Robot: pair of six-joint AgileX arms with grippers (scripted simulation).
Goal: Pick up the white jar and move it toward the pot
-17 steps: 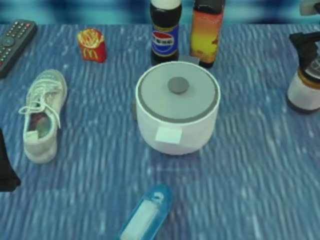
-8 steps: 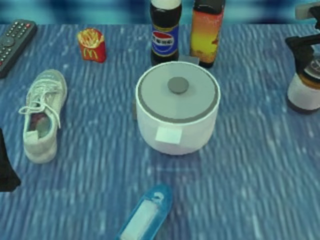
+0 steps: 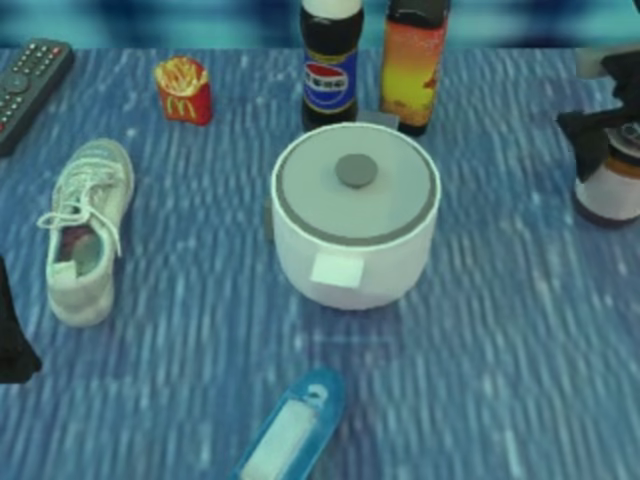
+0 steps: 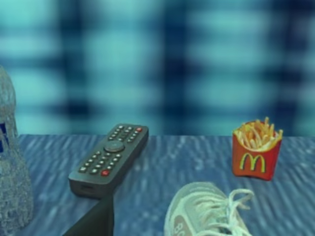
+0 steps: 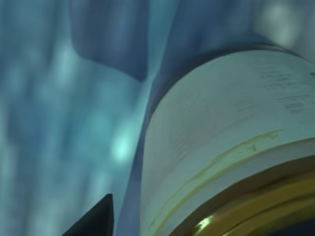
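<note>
The white jar (image 3: 607, 195) stands at the table's far right edge, its lid hidden under my right gripper (image 3: 600, 135), which sits low over its top. In the right wrist view the jar's white label and orange-brown band (image 5: 221, 147) fill the lower right of the picture. One dark finger (image 5: 96, 219) stands beside the jar with a gap between them, so the gripper is open. The big white pot (image 3: 355, 225) with its grey lid and knob stands at the table's middle, well left of the jar. My left gripper (image 3: 12, 345) is parked open at the left edge.
A cola bottle (image 3: 330, 65) and an orange-labelled bottle (image 3: 415, 65) stand right behind the pot. A white shoe (image 3: 85, 230), a fries box (image 3: 183, 90) and a remote (image 3: 30, 85) lie at the left. A blue oblong object (image 3: 290, 430) lies at the front.
My right gripper has come down over the jar and shifted slightly left, now covering its lid. The jar, the pot and the left arm have not moved.
</note>
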